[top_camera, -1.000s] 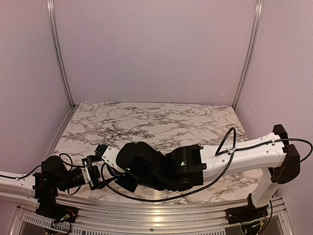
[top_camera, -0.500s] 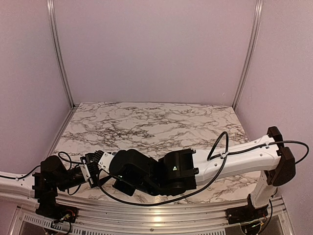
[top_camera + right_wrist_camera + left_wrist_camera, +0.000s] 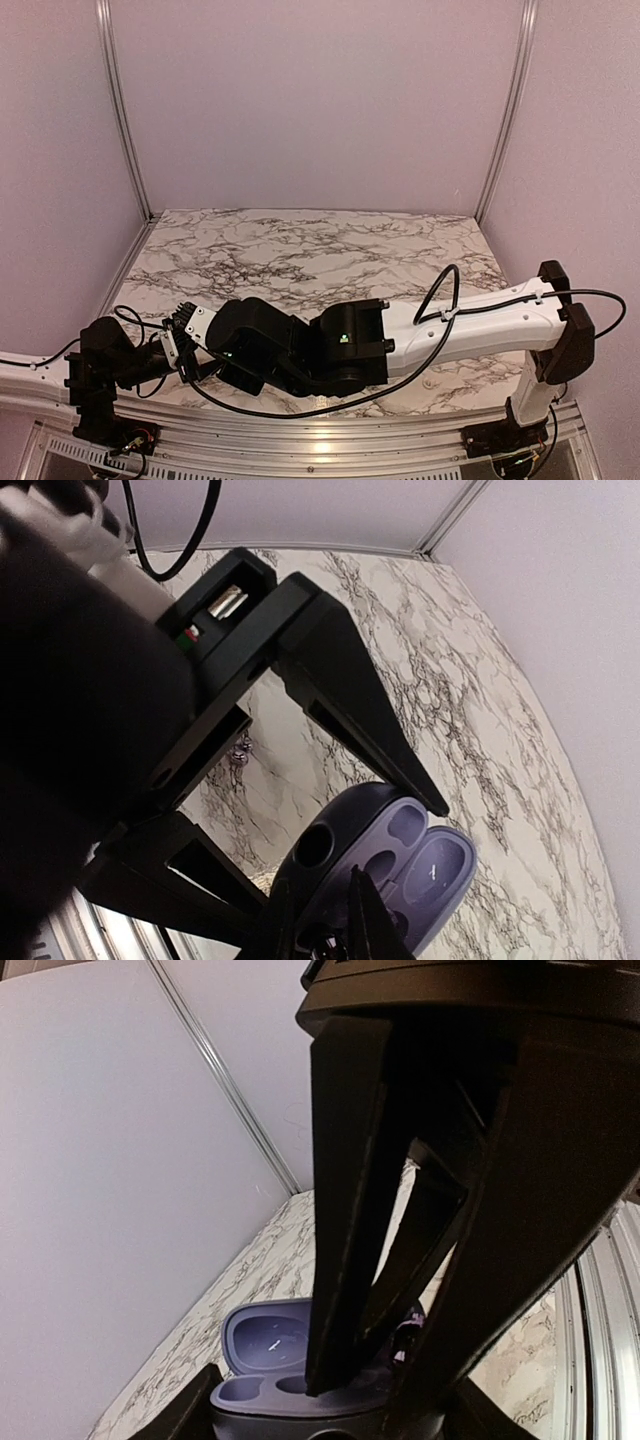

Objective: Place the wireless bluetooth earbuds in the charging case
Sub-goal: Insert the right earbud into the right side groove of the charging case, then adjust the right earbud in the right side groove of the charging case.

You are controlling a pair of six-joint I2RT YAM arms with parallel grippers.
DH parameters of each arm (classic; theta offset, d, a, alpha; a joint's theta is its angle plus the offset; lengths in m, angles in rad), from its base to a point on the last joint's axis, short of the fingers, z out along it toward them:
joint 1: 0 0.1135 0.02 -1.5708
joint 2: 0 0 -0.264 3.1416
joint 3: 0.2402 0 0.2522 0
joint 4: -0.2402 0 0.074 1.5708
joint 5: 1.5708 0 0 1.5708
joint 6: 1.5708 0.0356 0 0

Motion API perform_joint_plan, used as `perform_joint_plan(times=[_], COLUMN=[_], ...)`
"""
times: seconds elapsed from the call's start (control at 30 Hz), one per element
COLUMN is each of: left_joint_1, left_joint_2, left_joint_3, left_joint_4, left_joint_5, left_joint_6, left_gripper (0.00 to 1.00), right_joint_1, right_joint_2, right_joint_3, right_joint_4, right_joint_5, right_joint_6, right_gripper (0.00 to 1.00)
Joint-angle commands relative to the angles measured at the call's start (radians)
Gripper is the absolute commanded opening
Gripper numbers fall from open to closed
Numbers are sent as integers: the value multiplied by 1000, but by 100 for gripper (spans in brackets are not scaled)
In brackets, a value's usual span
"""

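Observation:
My left gripper [image 3: 330, 1415] is shut on the open charging case [image 3: 262, 1342], greyish-lavender with dark wells, and holds it by its sides. In the right wrist view the case [image 3: 400, 830] sits between the left gripper's big black fingers [image 3: 350, 700]. My right gripper [image 3: 325, 935] is just above the case's inner face, its thin fingers opening around a small shiny earbud [image 3: 328, 948]. Those fingers [image 3: 340, 1260] reach down into the case in the left wrist view. A second earbud [image 3: 238, 752] lies on the marble. In the top view both grippers meet at the near left [image 3: 185, 335] and the case is hidden.
The marble table [image 3: 330, 250] has pale walls at the back and sides. An aluminium rail [image 3: 300, 440] runs along the near edge. The right arm [image 3: 470, 330] stretches across the front of the table, with its black cable [image 3: 440, 300] looping over it.
The right arm has shifted slightly left, keeping its gripper over the left gripper and the case. The left arm has stayed almost still.

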Motion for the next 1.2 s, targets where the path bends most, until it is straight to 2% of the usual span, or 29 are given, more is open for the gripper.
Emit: perform_joint_plan(times=[0.0,0.27,0.4,0.53,0.73,0.83,0.97,1.17], left_joint_1=[-2,-2,-2,-2,0,-1,0,0], left_joint_2=[-27,-32,-19,-8,2,6,16,12], left_joint_3=[27,28,33,39,44,48,55,65], left_joint_4=[75,79,82,82,87,106,132,133], left_joint_5=[57,53,41,29,17,-15,-27,-34], left_joint_6=[-57,-78,-80,-84,-88,-106,-122,-116], left_gripper=[29,29,29,29,29,27,27,27], right_joint_1=[-16,-22,-30,-42,-64,-68,-68,-68], right_joint_2=[-3,-12,-9,7,-66,-128,-238,-388], right_joint_3=[28,41,101,181,152,97,-82,-320], right_joint_4=[-44,-7,12,-8,54,59,79,197], right_joint_5=[20,-19,-109,-122,-135,-78,-9,-145], right_joint_6=[-4,-17,-27,-15,43,114,205,310], right_gripper=[15,20,23,29,33,33,34,30])
